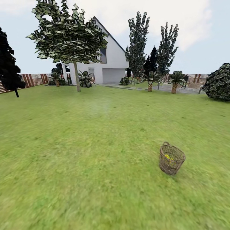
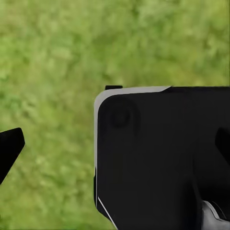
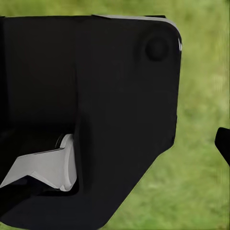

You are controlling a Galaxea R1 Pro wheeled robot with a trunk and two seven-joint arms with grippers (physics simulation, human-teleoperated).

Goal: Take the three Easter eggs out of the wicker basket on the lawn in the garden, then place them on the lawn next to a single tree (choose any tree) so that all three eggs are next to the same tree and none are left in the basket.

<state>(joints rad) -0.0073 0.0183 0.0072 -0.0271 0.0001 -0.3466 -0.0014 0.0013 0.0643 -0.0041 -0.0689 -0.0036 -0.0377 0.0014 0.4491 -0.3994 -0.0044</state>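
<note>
Grass under both my wrists, wicker basket [image 1: 172, 158] ahead and to my right.

Dark robot body panels block part of what each wrist camera sees, with the lawn [image 1: 80, 143] blurred beneath; a black tip shows at the edge of each wrist view, too little for me to tell whether my left or right pincer is apart or together. Out on the lawn the basket stands upright, handle on its far left rim, yellow of the Easter eggs [image 1: 168, 157] glinting through the weave. It lies right of my centre line, so my right arm looks the nearer one. Far beyond the basket and off to its left stands the tree [image 1: 77, 76], in front of the white house [image 1: 111, 64].
</note>
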